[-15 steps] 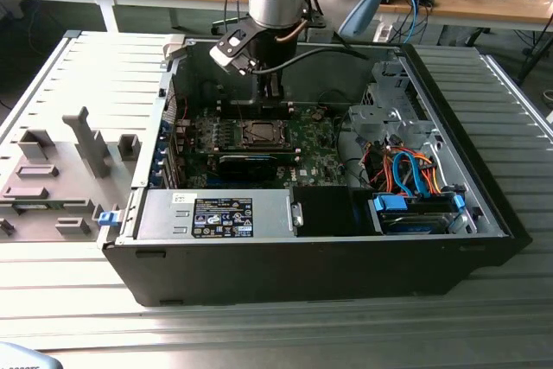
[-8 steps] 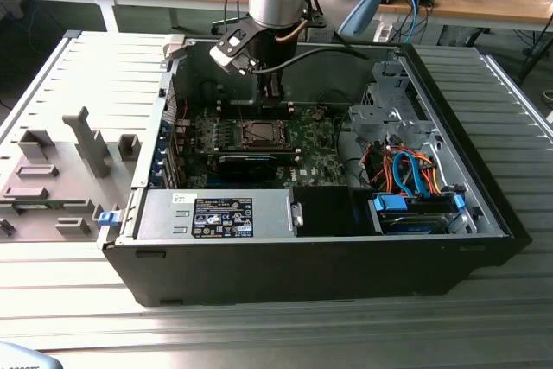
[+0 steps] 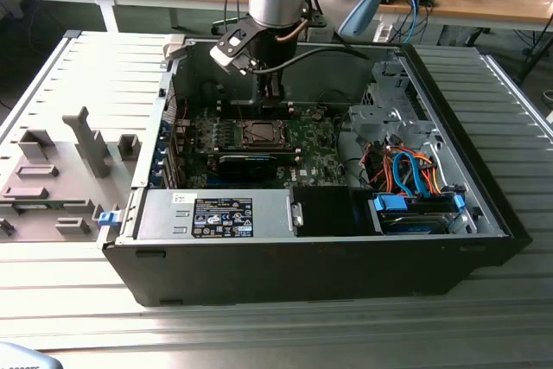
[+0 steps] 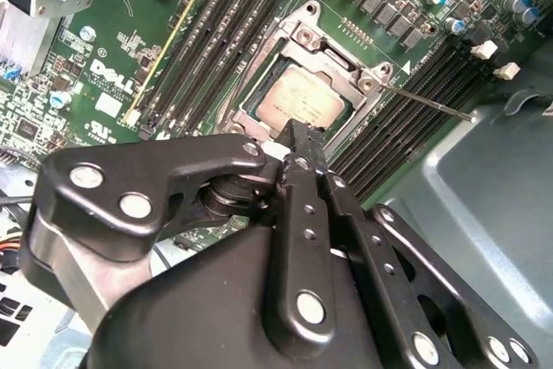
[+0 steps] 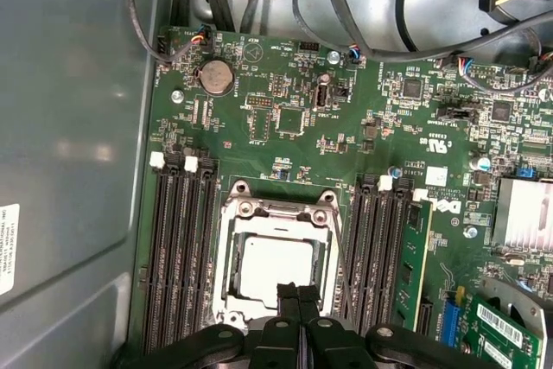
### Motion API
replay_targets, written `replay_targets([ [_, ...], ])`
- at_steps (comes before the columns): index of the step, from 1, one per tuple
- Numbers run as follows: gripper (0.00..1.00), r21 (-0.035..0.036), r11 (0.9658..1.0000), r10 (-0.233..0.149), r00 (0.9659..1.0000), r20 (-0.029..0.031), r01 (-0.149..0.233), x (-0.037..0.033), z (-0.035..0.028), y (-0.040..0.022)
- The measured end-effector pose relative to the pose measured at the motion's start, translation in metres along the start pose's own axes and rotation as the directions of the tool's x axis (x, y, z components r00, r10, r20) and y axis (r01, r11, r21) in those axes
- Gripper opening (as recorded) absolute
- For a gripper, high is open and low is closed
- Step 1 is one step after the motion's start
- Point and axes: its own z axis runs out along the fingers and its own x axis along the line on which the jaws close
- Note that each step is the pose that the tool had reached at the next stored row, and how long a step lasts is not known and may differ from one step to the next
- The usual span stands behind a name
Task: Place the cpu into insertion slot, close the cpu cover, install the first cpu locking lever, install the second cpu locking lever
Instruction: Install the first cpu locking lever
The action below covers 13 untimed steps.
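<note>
Cpu [image 5: 275,270] seated in the insertion slot [image 3: 257,134], cpu cover [image 5: 278,210] lying flat around it, my gripper [image 5: 298,289] hovering at the socket's edge, fingers pressed together, I see nothing held, green motherboard [image 5: 346,140] all round.

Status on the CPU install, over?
Gripper shut, tip at the cover's edge. CPU seated, cover down over it. One lever juts out over the memory slots.

cpu [image 5: 275,270] in insertion slot [image 5: 225,307], cpu cover [image 5: 282,213] prob down
</note>
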Motion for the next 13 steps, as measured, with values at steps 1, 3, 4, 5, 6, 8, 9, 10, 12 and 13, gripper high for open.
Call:
replay_targets([
  [1,0.11,0.0000,1.0000,-0.003,1.0000,0.0002,0.003,0.0000,0.0000,0.0000],
  [3,0.11,-0.0002,0.9999,-0.016,0.9999,0.0004,0.016,0.0000,0.0000,0.0000],
  [4,0.11,-0.0002,0.9998,-0.022,0.9998,0.0005,0.022,0.0000,0.0000,0.0000],
  [5,0.11,-0.0003,0.9996,-0.028,0.9996,0.0007,0.028,0.0000,0.0000,0.0000],
  [6,0.11,-0.0003,0.9995,-0.033,0.9995,0.0008,0.033,0.0000,0.0000,0.0000],
  [8,0.11,-0.0004,0.9991,-0.041,0.9991,0.0010,0.041,0.0000,0.0000,0.0000],
  [9,0.11,-0.0004,0.9990,-0.046,0.9990,0.0011,0.046,0.0000,0.0000,0.0000],
  [10,0.11,-0.0004,0.9987,-0.051,0.9987,0.0013,0.051,0.0000,0.0000,0.0000],
  [12,0.11,-0.0005,0.9984,-0.057,0.9984,0.0014,0.057,0.0000,0.0000,0.0000],
  [13,0.11,-0.0006,0.9980,-0.062,0.9980,0.0015,0.062,0.0000,0.0000,0.0000],
])
